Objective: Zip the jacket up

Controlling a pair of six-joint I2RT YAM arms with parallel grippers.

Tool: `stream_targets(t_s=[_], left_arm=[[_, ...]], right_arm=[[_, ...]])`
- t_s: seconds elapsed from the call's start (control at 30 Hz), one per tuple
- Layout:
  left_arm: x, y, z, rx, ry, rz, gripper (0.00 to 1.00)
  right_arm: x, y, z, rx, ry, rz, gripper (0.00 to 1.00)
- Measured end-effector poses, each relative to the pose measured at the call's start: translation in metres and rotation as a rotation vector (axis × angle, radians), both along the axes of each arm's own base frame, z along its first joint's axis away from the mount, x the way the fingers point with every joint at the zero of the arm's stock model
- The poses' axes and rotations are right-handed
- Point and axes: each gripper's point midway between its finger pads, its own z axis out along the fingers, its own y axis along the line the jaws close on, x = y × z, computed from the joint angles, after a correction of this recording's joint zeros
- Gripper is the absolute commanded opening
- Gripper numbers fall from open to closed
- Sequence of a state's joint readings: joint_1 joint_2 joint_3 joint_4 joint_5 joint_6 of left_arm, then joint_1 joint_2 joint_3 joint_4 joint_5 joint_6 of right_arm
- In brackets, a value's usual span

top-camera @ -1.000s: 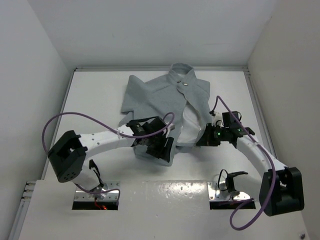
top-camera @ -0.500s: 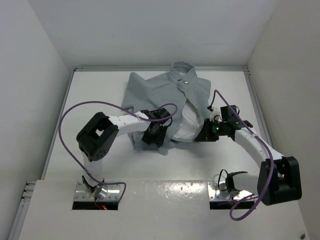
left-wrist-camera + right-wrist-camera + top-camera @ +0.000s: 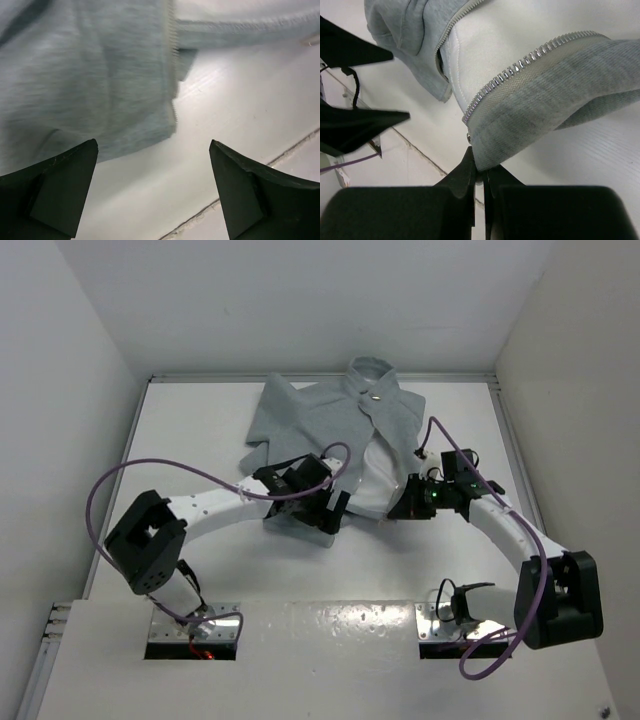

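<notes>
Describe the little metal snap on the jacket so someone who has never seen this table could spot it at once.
On the white table, look at the far middle, where the light grey jacket lies with its collar toward the back wall. Just below that stand-up collar sits a small round metal snap, the only round shiny dot on the grey fabric.

Light grey jacket [image 3: 320,420], unzipped, spread flat, collar [image 3: 369,368] farthest, white lining [image 3: 376,480] exposed.
</notes>
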State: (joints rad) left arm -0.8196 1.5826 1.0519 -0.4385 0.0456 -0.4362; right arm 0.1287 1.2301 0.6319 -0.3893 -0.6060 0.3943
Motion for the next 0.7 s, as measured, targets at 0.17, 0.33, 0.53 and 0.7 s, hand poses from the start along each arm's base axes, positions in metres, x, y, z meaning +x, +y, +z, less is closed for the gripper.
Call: stream_targets(t_s=[0.17, 0.33, 0.53, 0.7], left_arm=[[-0.022, -0.004, -0.026, 0.052, 0.052, -0.026, 0.92], [-0.025, 0.014, -0.049, 0.142, 0.083, 0.041, 0.87], [-0.020, 0.021, -0.065, 0.192, 0.093, 0.091, 0.86], [-0.009, 0.015, -0.063, 0.193, 0.084, 0.123, 0.84]], right_arm=[[0.001, 0.000, 0.001, 0.001, -0.006, -0.002, 0.00], [0.001, 0.000, 0.001, 0.001, -0.006, -0.002, 0.00], [0.001, 0.000, 0.001, 0.002, -0.006, -0.002, 0.00], [0.001, 0.000, 0.001, 0.002, -0.007, -0.003, 0.00]])
